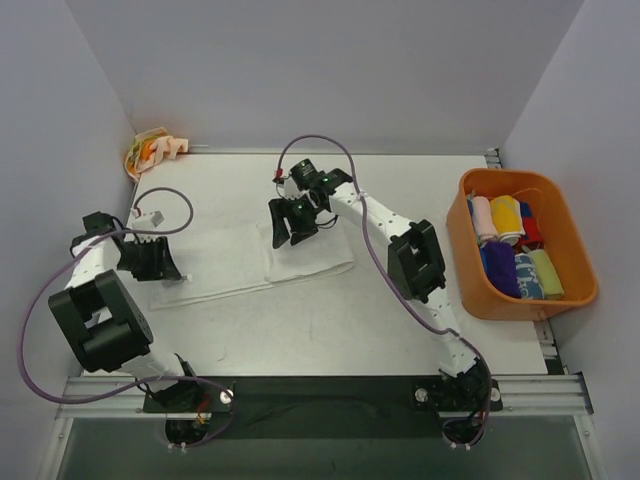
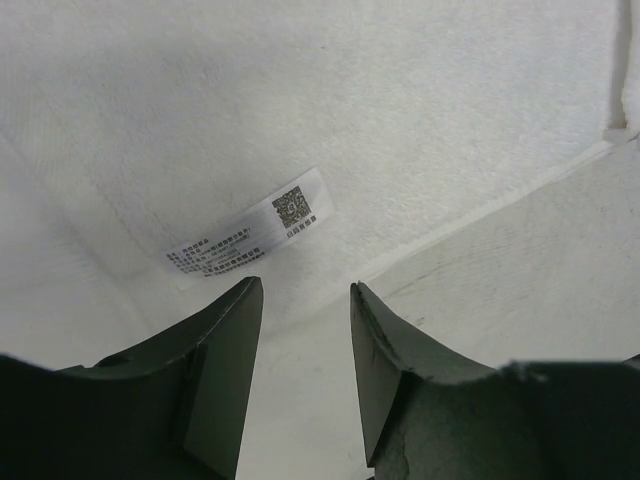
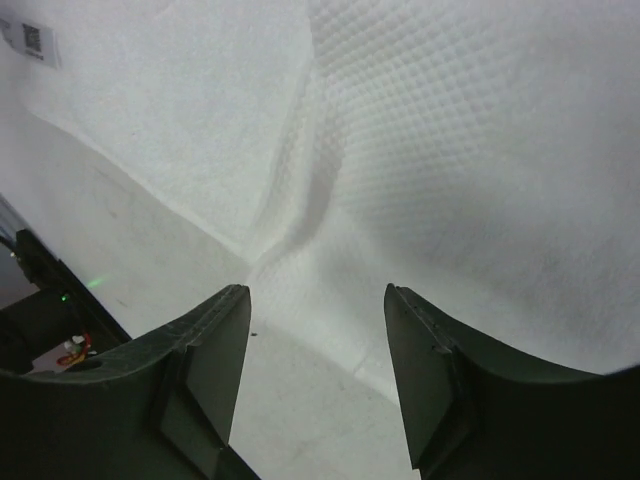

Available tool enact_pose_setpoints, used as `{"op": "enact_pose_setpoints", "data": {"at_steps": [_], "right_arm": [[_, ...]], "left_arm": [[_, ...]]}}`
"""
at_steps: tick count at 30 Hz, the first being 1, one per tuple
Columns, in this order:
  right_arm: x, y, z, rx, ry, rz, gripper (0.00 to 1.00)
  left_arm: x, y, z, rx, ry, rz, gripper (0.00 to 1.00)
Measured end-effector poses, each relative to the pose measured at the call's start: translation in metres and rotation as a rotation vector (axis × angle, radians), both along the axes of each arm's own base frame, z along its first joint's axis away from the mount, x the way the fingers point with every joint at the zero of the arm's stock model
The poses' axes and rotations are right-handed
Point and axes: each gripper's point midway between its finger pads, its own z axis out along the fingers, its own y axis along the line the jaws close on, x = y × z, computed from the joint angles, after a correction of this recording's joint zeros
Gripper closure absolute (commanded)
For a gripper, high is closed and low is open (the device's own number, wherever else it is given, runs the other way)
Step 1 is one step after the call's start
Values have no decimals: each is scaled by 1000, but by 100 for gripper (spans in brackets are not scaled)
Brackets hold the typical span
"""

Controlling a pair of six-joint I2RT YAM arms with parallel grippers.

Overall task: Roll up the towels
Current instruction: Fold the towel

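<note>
One white towel (image 1: 250, 262) lies flat from centre toward nine o'clock; I spot a QR-code label (image 2: 250, 230), text illegible. Left pincer (image 2: 306, 288) spread, right pincer (image 3: 316, 290) spread, each empty above it.

White towel (image 2: 330, 110), label (image 2: 250, 228) up; left gripper (image 2: 305, 330) parted, empty.

The big white towel (image 1: 235, 265) is soft cloth, fuzzy in one part and bumpy with tiny squares in another. Its label (image 2: 250, 230) is thin and smooth. The bench (image 1: 320, 330) is white, smooth and dull. The bin (image 1: 500, 302) is shiny orange plastic. The small rolled towels (image 1: 510, 245) look soft. The left tool (image 2: 305, 290) and right tool (image 3: 316, 292) are dark, dull and a bit rough.
</note>
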Motion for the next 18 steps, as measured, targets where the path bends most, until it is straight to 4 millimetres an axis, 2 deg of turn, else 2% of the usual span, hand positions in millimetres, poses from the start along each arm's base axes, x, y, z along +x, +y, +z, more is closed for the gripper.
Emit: {"op": "enact_pose_setpoints", "data": {"at_steps": [2, 3, 5, 8, 10, 13, 16, 18], "right_arm": [[1, -6, 13, 29, 5, -2, 45], [3, -12, 23, 46, -2, -4, 49], [16, -30, 44, 74, -41, -22, 53], [44, -65, 66, 83, -121, -69, 60], [63, -88, 68, 65, -163, -105, 66], [81, -114, 49, 16, -169, -145, 68], [82, -117, 14, -35, -129, -139, 72], [73, -116, -15, -71, -83, -125, 76]], "left_arm": [[1, 0, 11, 16, -33, -2, 49], [0, -1, 15, 24, -46, -3, 50], [0, -2, 19, 35, -58, -7, 52], [-3, -5, 13, 51, -30, -23, 56], [-6, -7, 5, 56, 5, -31, 61], [-9, -8, -12, 57, 71, -40, 65], [-14, -10, -30, 54, 147, -49, 69], [-17, -12, -42, 54, 194, -60, 71]]}}
